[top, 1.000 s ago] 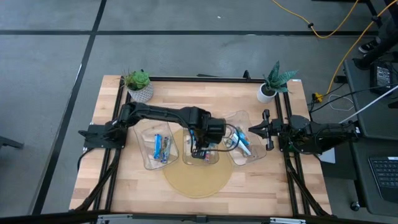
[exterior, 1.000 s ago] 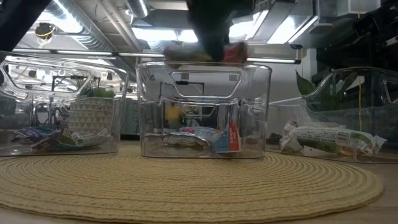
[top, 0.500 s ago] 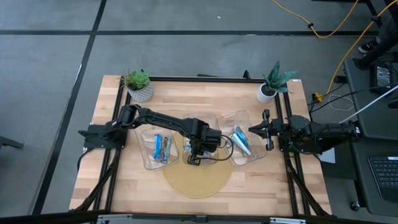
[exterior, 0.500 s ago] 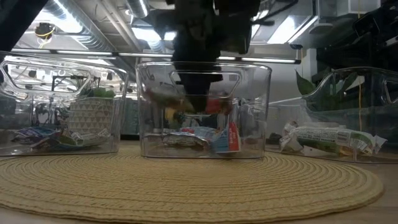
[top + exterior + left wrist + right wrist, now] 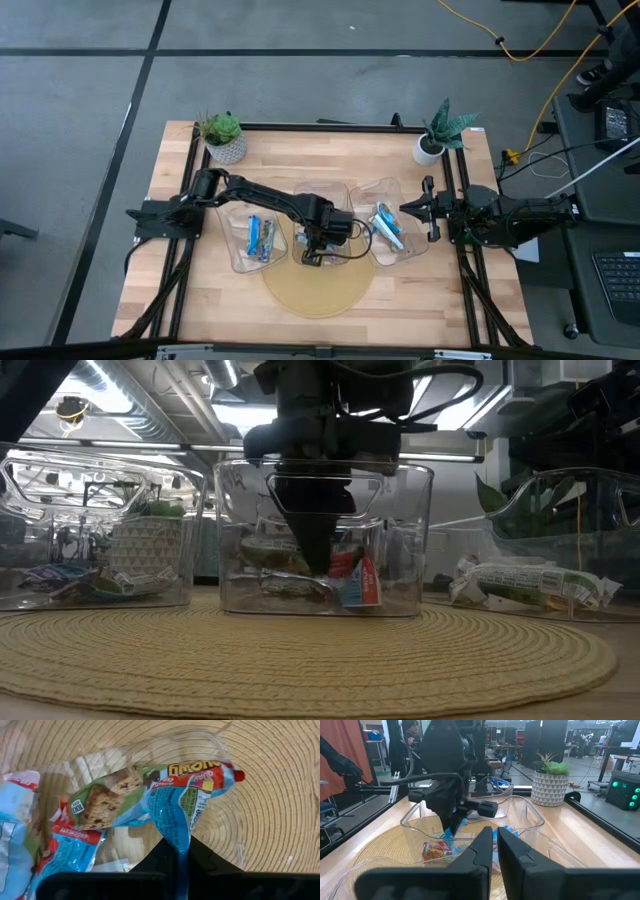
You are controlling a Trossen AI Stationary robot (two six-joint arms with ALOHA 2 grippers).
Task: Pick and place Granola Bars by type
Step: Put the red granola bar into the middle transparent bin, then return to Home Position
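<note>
The left gripper [image 5: 318,555] is lowered into the middle clear bin [image 5: 400,590] on the woven mat [image 5: 300,660], its fingers pinched on a blue-and-red granola bar [image 5: 192,795]. The right gripper [image 5: 405,209] is held beside the right bin [image 5: 412,245], fingers nearly closed and empty.

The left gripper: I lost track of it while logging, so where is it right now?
In the high view the left gripper is down inside the middle clear bin on the round mat, shut on a granola bar, between the two other bins.

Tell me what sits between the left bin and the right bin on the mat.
The middle clear bin, holding granola bars. The left gripper reaches into it, fingers shut on a bar; the low view shows it.
</note>
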